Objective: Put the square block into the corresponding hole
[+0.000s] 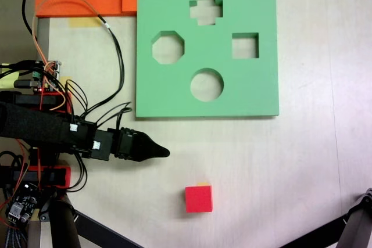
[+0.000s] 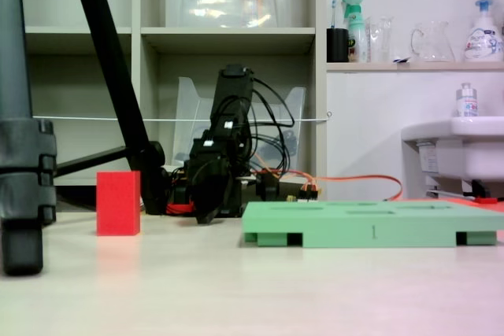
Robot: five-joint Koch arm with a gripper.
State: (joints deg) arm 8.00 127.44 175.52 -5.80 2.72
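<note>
Reaching the red block [image 1: 199, 198] comes first: the gripper [image 1: 164, 153], seemingly closed and empty, should be opened wide, then lowered squarely over its faces.

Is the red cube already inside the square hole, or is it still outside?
Outside. The red cube rests on the table, apart from the green board; its square hole is empty.

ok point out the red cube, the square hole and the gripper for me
red cube [image 1: 199, 198]: fixed view from above, on its top face.
square hole [image 1: 245, 56]: same view, on the tabletop seen through the cutout.
gripper [image 1: 163, 153]: same view, at its dark pointed tip.
</note>
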